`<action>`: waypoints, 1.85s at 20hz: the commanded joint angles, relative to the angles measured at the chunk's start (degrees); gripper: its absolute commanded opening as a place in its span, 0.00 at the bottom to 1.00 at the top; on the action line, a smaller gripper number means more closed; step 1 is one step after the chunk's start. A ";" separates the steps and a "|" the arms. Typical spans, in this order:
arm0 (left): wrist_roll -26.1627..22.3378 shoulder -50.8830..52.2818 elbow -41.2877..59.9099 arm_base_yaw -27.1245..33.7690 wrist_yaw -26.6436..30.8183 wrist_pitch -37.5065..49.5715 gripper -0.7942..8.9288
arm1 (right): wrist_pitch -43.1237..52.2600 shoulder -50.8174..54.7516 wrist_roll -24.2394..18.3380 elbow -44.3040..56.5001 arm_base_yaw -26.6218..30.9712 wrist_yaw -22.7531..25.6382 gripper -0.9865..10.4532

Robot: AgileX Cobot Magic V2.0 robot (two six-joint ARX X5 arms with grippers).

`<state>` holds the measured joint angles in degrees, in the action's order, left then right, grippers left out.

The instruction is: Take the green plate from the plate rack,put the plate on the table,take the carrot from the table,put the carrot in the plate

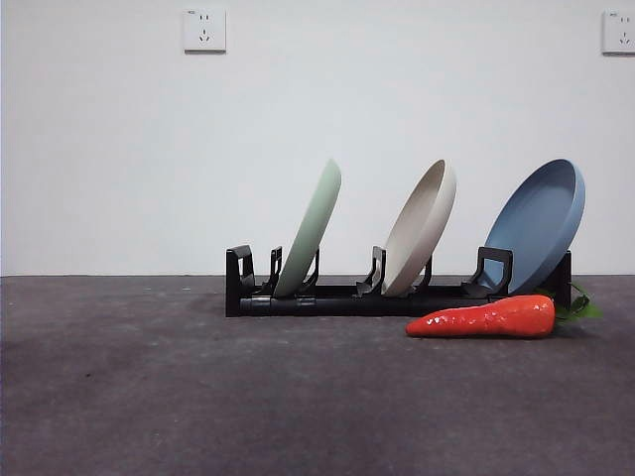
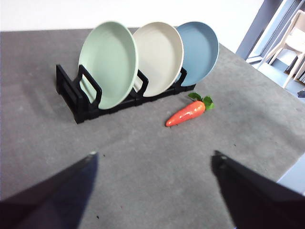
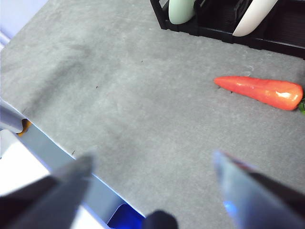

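The round pale mint-green plate [image 1: 310,230] stands tilted in the left-end slot of the long black plastic plate rack [image 1: 347,297], and the glossy orange-red toy carrot [image 1: 486,318] lies on the dark grey matte table [image 1: 198,397] just before the rack's right end. In its wrist view, the left hand [image 2: 153,155] hovers open, well apart from the plate at 11 o'clock. The right hand [image 3: 152,160] is likewise open, the carrot near at 2 o'clock.
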<state>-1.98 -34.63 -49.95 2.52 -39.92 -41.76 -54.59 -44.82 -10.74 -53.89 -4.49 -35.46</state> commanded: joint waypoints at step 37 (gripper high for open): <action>-1.01 -79.21 -41.59 -28.33 23.41 31.19 0.53 | 0.09 -0.20 0.39 -0.20 -0.09 2.82 0.72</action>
<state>-2.42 -113.03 -91.53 -25.50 -16.21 -11.03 -54.61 -44.99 -10.41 -53.89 -4.49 -32.77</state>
